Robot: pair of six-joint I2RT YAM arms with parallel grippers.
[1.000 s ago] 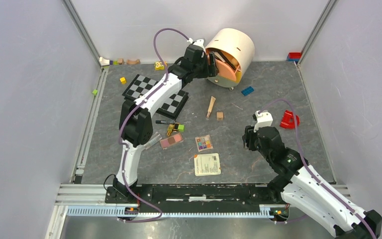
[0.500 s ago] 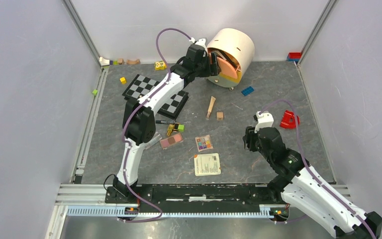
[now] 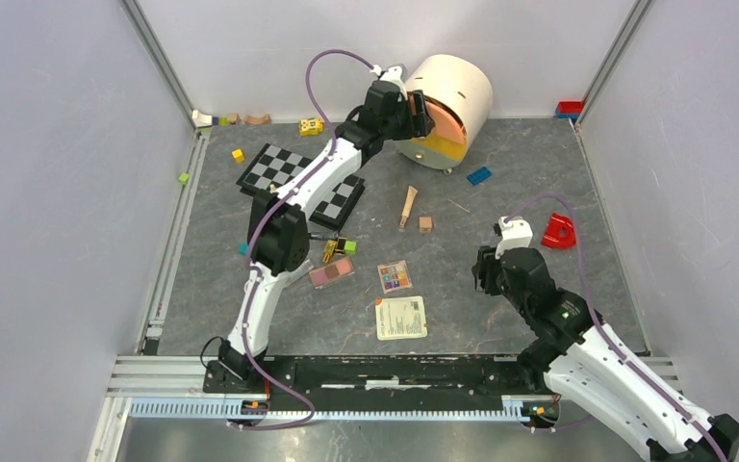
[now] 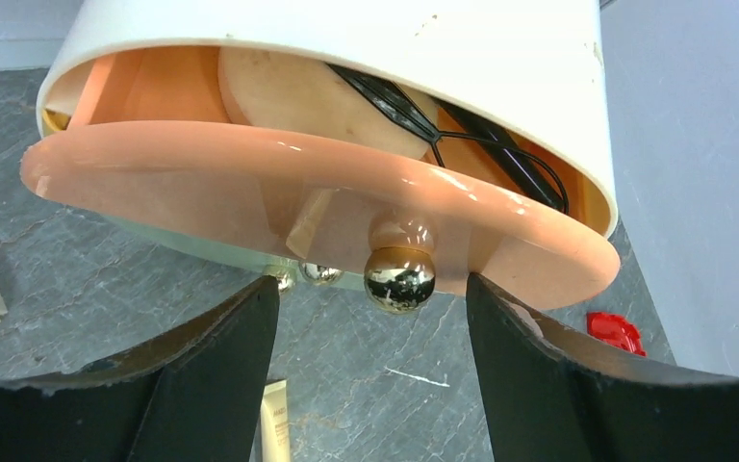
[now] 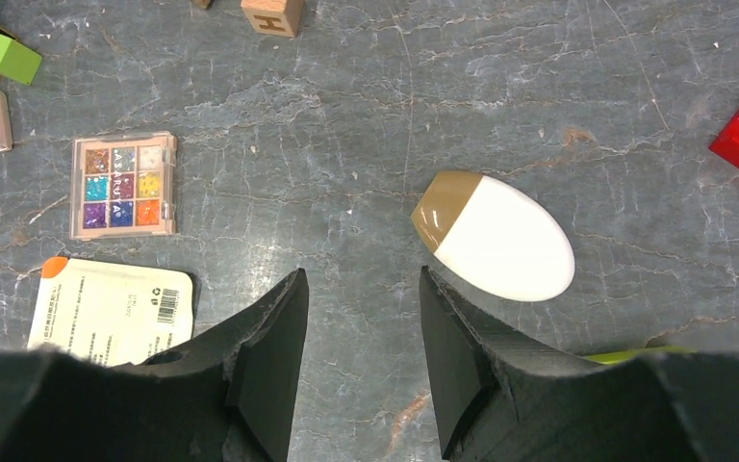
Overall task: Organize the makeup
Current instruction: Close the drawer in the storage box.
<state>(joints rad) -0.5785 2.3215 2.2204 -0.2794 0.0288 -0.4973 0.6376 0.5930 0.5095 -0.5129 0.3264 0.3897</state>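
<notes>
Table (image 3: 500,183): grey, with makeup spread over the near middle.
Case (image 3: 457,87): big cream drum on its side at the far edge, mouth turned toward the left arm.
Left arm (image 3: 319,171): stretched long and far over the chessboard (image 3: 271,166), wrist aimed straight at the case mouth.
Right arm (image 3: 616,380): bent low at the near right, wrist tipped down at the table.
Lid (image 4: 202,183): peach and round, close over the case mouth but not shut, with a gap along one side.
Brushes (image 4: 414,106): black, inside the case, seen through that gap.
Egg (image 5: 500,236): white with a tan tip, flat on the table, just right of the right claw and a bit ahead. Long way runs from the tan tip out to the right. Much nearer the right arm than the left.
Palette (image 5: 123,185): many colours, flat, well to the left of the right claw.
Left claw (image 4: 370,289): wide open, gripping nothing, one jaw on each side of the knob.
Right claw (image 5: 361,279): part open, empty, hanging over bare table.
Knob (image 4: 399,277): gold ball on the lid, right between the left jaws, touching neither.
Key spot: knob already lined up in the left claw's gap, with the open jaws already pushing the lid closed.
</notes>
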